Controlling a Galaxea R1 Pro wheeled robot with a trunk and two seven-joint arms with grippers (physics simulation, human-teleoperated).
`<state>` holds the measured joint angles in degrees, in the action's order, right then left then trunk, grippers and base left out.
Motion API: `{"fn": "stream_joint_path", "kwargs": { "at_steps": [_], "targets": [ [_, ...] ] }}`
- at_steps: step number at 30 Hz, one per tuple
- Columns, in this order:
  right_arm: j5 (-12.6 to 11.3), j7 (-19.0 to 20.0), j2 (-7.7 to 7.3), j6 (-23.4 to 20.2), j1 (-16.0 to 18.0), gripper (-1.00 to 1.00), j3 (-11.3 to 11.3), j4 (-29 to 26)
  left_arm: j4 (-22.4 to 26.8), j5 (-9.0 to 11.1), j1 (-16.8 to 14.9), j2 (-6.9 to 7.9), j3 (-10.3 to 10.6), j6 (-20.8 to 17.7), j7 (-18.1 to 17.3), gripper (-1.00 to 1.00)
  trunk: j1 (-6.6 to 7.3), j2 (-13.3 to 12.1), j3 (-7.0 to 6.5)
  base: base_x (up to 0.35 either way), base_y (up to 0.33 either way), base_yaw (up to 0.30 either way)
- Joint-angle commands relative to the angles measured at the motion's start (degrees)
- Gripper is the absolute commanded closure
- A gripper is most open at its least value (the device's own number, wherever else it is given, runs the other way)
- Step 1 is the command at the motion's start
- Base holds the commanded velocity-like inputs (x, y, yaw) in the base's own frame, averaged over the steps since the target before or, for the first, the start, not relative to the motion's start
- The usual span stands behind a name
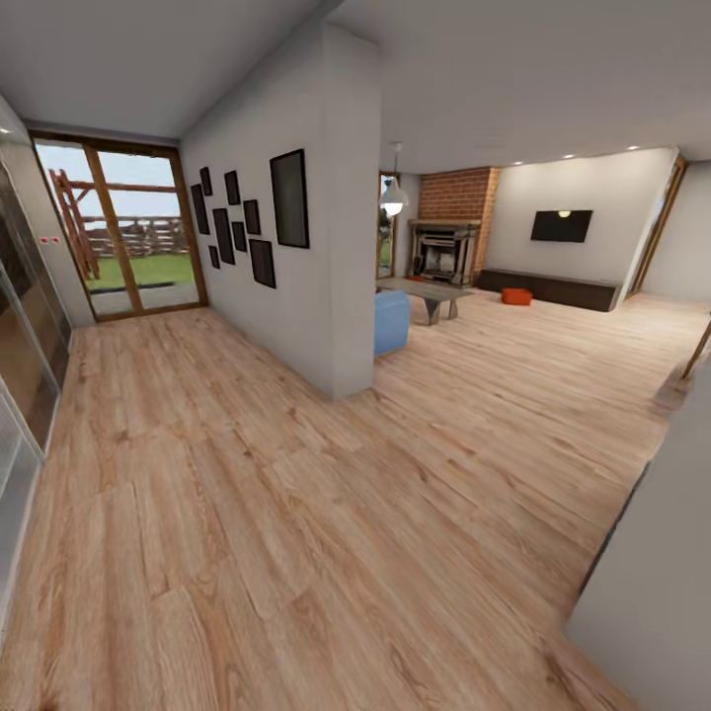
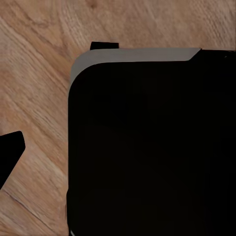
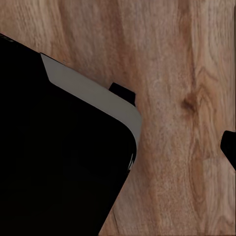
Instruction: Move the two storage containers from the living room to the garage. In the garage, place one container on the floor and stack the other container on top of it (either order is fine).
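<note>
Robot's out in the hallway; one red-orange storage container [image 1: 516,295] sits far off on the living room floor by the long dark cabinet [image 1: 549,288]. Claws' opening can't be told. Risk: clipping the white wall corner [image 1: 346,296] or blue armchair [image 1: 391,321] when driving in.

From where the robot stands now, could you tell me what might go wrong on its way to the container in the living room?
1. The white wall corner juts beside the route; the base could clip it while turning.
2. The blue seat and low table stand before the red-orange container, narrowing the approach.
3. That container looks small and distant, so its exact position is uncertain.
</note>
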<state>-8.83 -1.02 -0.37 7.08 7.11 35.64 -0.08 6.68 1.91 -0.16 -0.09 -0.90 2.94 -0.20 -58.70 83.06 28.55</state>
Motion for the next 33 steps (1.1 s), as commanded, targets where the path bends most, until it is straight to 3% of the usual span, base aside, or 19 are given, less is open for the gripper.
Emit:
{"fn": "stream_joint_path", "kwargs": {
  "at_steps": [1, 22, 33],
  "targets": [
    [-0.6, -0.1, -0.03, 0.2, 0.0, -1.00, 0.5, 0.0, 0.0, 0.2, 0.0, -0.01, -0.1, 0.1, 0.0, -1.00, -0.03, 0.0, 0.05, 0.322, 0.000, 0.269],
    [-0.7, -0.1, -0.15, 0.2, 0.0, -1.00, 0.6, 0.0, 0.0, 0.2, 0.0, -0.09, -0.1, 0.1, 0.0, -1.00, -0.03, 0.0, 0.05, 0.322, 0.000, 0.267],
    [-1.1, -0.1, -0.16, 0.3, 0.0, -1.00, 0.4, 0.0, -0.1, 0.2, 0.0, -0.10, 0.0, -0.4, -0.1, -1.00, -0.03, 0.0, 0.05, 0.322, 0.000, 0.006]
  ]
}}
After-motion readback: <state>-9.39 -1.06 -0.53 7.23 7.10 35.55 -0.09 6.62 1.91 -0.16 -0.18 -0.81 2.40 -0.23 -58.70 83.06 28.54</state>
